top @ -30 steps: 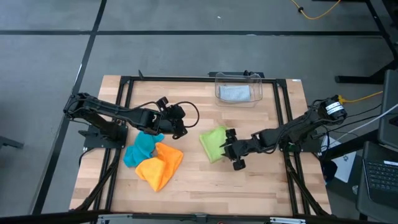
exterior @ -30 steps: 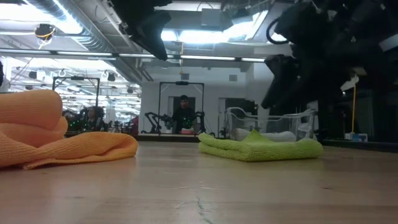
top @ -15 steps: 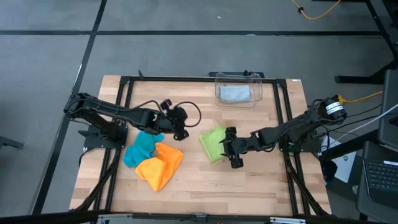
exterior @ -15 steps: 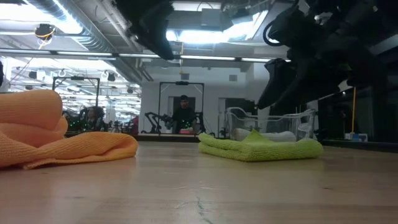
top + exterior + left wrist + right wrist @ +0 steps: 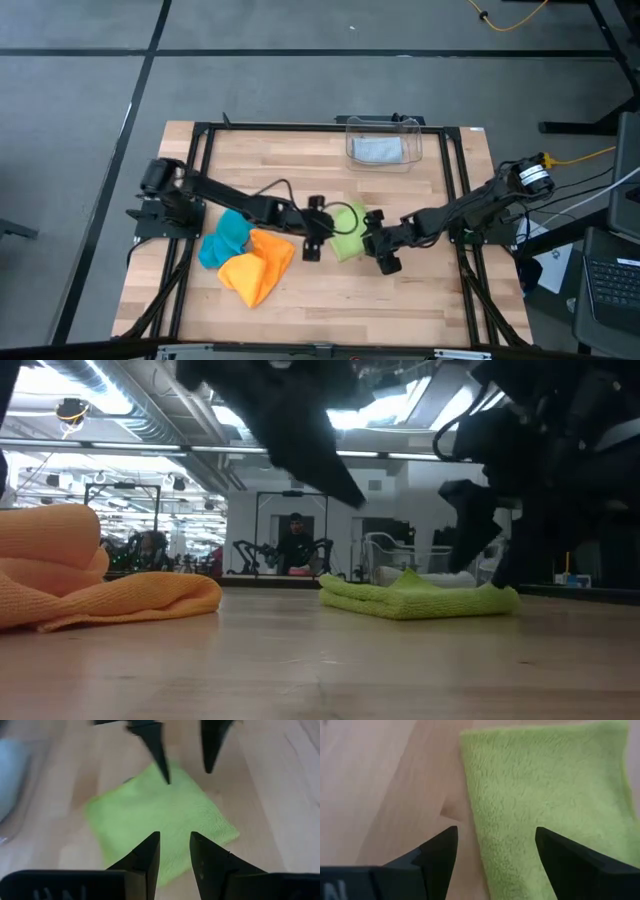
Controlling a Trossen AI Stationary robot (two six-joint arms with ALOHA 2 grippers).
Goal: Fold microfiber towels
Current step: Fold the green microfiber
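Note:
The folded lime green towel (image 5: 347, 226) lies flat on the table's middle, between my two grippers. My left gripper (image 5: 175, 842) hovers over its left side, slanting down, open by a narrow gap with nothing in it. My right gripper (image 5: 495, 837) stands wide open over the towel's right edge (image 5: 470, 805); I see no touch. The teal towel (image 5: 228, 238) and the orange towel (image 5: 258, 266) lie crumpled together at the near left. A light grey towel (image 5: 378, 150) lies in the clear bin.
The clear plastic bin (image 5: 412, 140) stands at the table's far edge, right of centre. A black frame (image 5: 200, 140) runs around the tabletop. The two grippers face each other closely over the green towel. Bare wood lies along the near edge (image 5: 400, 310).
My left gripper has swung from beside the teal towel toward the table's right and near side and sunk, tipping downward and rolling, until it is over the green towel. My right gripper has tipped a little further down. The towels have kept still.

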